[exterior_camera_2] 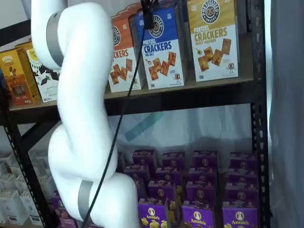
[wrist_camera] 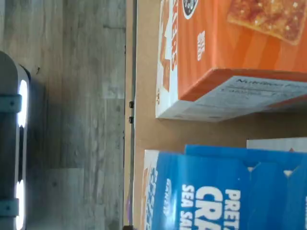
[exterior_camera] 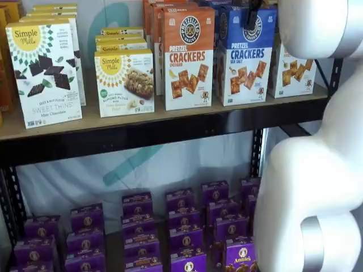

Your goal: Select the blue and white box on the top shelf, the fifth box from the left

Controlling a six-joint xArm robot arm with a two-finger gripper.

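The blue and white box (exterior_camera: 246, 55) is a tall, flat-faced cardboard carton that stands upright on the top shelf (exterior_camera: 142, 127), a long tan wooden board with a black metal front rail. In both shelf views it sits just beside an orange-topped box (exterior_camera: 189, 58) of the same shape, which lies at its 9 o'clock, and a yellow-topped box (exterior_camera_2: 213, 38) stands at its 3 o'clock. Its glossy face carries a round dark logo and pictures of square crackers.

The gripper (exterior_camera_2: 148, 14) shows only as a black finger hanging in front of the blue upper part of the carton, at 12 o'clock on its face, with a thin black cable (exterior_camera_2: 124, 99) trailing down beside it. Whether it is released or clenched cannot be told.

The smooth, rounded white arm (exterior_camera_2: 80, 114) curves in front of the shelves. Small purple boxes (exterior_camera: 136, 226) fill the lower level.

In the wrist view the blue carton top (wrist_camera: 216, 191) and the orange carton rest apart on tan board.
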